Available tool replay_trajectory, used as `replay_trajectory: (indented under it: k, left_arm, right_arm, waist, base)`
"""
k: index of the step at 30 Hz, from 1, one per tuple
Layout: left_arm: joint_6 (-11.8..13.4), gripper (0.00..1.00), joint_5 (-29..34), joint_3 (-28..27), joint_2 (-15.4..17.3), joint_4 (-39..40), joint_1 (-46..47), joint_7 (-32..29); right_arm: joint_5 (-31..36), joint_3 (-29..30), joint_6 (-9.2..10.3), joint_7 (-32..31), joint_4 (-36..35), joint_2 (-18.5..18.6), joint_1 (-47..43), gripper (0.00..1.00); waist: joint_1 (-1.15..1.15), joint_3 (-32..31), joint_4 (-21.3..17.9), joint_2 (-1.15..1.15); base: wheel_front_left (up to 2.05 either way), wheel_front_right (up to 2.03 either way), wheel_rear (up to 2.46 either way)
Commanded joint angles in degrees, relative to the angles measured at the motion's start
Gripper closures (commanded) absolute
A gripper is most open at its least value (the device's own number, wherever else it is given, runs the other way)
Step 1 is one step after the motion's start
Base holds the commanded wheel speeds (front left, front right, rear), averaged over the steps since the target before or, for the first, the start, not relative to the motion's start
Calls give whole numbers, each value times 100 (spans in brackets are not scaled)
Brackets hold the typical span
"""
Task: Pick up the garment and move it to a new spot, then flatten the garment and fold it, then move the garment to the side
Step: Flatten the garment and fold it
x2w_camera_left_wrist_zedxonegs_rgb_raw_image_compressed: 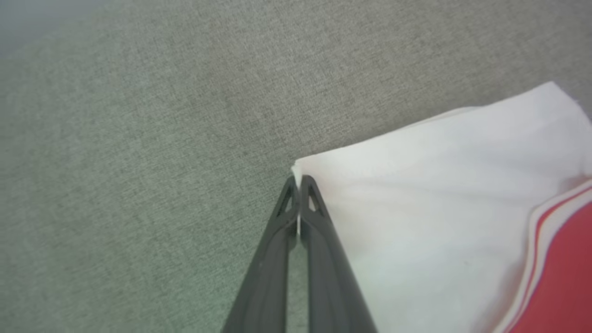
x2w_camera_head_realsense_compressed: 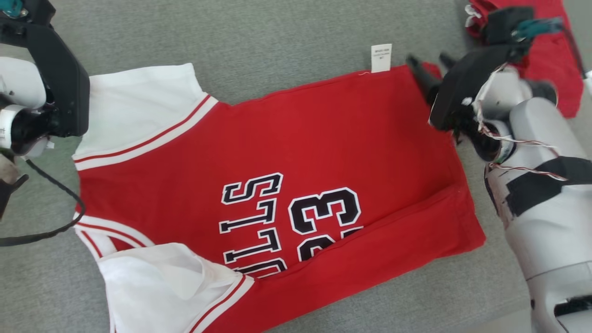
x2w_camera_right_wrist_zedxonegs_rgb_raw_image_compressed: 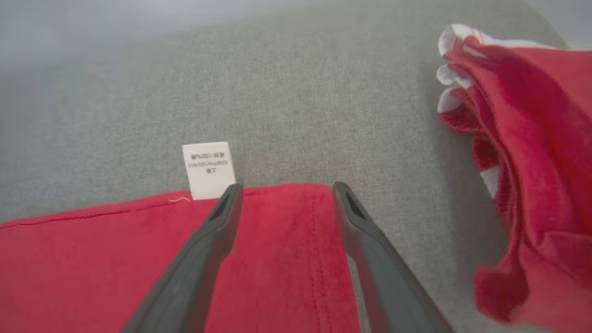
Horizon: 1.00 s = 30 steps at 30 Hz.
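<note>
The red shirt (x2w_camera_head_realsense_compressed: 286, 138) lay spread on the grey cloth-covered desk (x2w_camera_head_realsense_compressed: 254, 37), sleeves toward 9 o'clock in the head view and hem toward 3 o'clock. It was not fully flat — the near long edge was turned up over the body from about 4 to 6 o'clock, and the near sleeve at 7 o'clock was rumpled.

Step in hand, as judged: take the two far corners for a pull that flattens or folds the shirt.

1. The left pincer (x2w_camera_left_wrist_zedxonegs_rgb_raw_image_compressed: 299, 185) was closed on the very corner of the far white sleeve (x2w_camera_left_wrist_zedxonegs_rgb_raw_image_compressed: 439, 208), with only a sliver of cloth between the tips. So thin a bite could slip, so the pull should have begun slowly.
2. The right pincer (x2w_camera_right_wrist_zedxonegs_rgb_raw_image_compressed: 286, 188) was open, its fingers straddling the far hem corner just beside the white label (x2w_camera_right_wrist_zedxonegs_rgb_raw_image_compressed: 208, 170). It should have closed inside the stitched hem, not on the bare edge.
3. Both arms should then have moved together at even height.
4. The second red garment (x2w_camera_right_wrist_zedxonegs_rgb_raw_image_compressed: 532, 185), heaped at 3 o'clock in the right wrist view and apart from the shirt, had to be kept out of the path.

Pose: the left arm (x2w_camera_head_realsense_compressed: 60, 78) reached in from 10 o'clock of the head view. The right forearm (x2w_camera_head_realsense_compressed: 541, 208) rose from 4 o'clock, wrist bent so the fingers pointed toward 11 o'clock — low over the cloth.
</note>
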<state>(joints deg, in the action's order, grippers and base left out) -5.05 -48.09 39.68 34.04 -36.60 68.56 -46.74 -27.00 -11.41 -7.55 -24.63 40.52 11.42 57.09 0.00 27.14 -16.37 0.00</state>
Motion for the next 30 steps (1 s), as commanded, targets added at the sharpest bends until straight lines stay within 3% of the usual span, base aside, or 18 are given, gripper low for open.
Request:
replay_trajectory:
  k: [1, 5, 15, 24, 27, 28, 30]
  left_arm:
    - [-10, 100, -18, 0, -20, 13, 67, 9]
    - [-37, 100, -40, 4, -14, -1, 64, 35]
    - [-50, 100, -22, 56, 68, 8, 135, -7]
    - [-82, 100, -9, 127, 38, 23, 185, -22]
    - [-73, 100, 4, 151, 27, 20, 217, -33]
    - [-76, 100, 12, 159, 23, 15, 225, -31]
    - [-80, 100, 16, 167, 22, 2, 228, -30]
  right_arm:
    - [143, 73, 16, -75, 197, -54, 75, 0]
    - [275, 229, 16, -185, 654, -275, 113, 0]
    - [674, 391, 16, 321, 1244, -271, 501, 0]
    - [1197, 732, 16, 353, 2061, -401, 922, 0]
    - [1373, 803, 16, 385, 2276, -423, 1094, 23]
    - [1431, 830, 16, 375, 2354, -428, 1139, 55]
    - [1493, 851, 16, 350, 2437, -446, 1177, 59]
  waist:
    - [0, -11, 62, 0]
    - [0, -7, 115, 0]
    - [0, 82, 169, 0]
    - [0, 115, 248, 0]
    - [0, 133, 277, 0]
    - [0, 139, 288, 0]
    - [0, 138, 294, 0]
  base:
    - [0, 0, 0]
    - [0, 0, 0]
    - [0, 0, 0]
    - [0, 0, 0]
    - [0, 0, 0]
    - [0, 0, 0]
    - [0, 0, 0]
